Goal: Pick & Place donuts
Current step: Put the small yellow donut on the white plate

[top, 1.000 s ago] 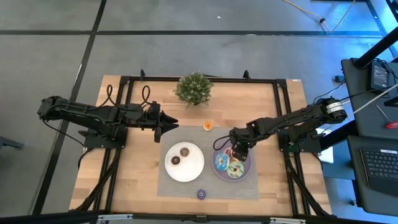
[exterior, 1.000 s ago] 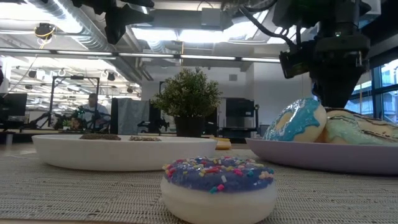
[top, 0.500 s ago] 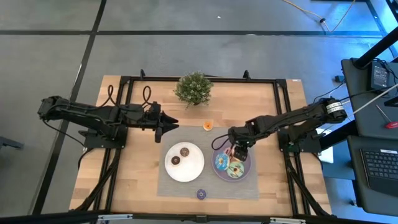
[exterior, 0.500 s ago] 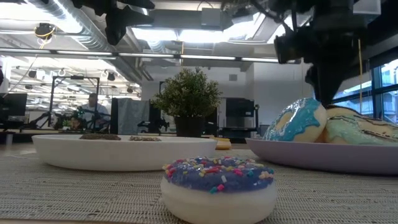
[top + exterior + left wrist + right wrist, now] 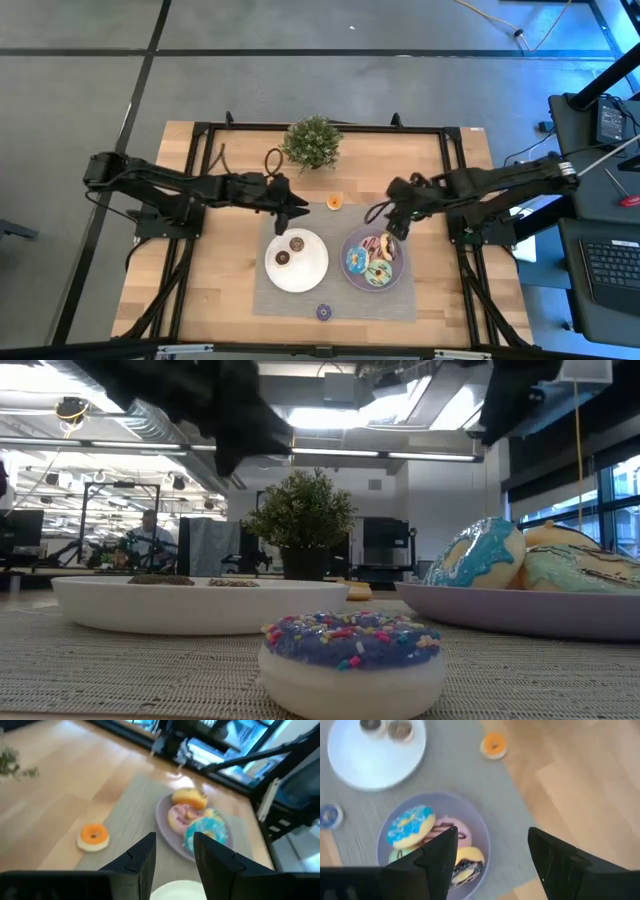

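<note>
On the table point(image 5: 215, 290) lay a mat point(image 5: 340, 300) carrying two plates side by side. The left plate point(image 5: 310, 272) held two minis point(image 5: 290, 250); the right plate point(image 5: 403, 272) held four donuts point(image 5: 368, 262). One mini point(image 5: 324, 312) sat before the plates, another point(image 5: 334, 203) behind them, near the plant point(image 5: 312, 141).

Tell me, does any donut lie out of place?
Two minis lie off the plates: the orange donut on the mat's far edge and the purple donut at its near edge. Nothing is spilled or damaged.
</note>
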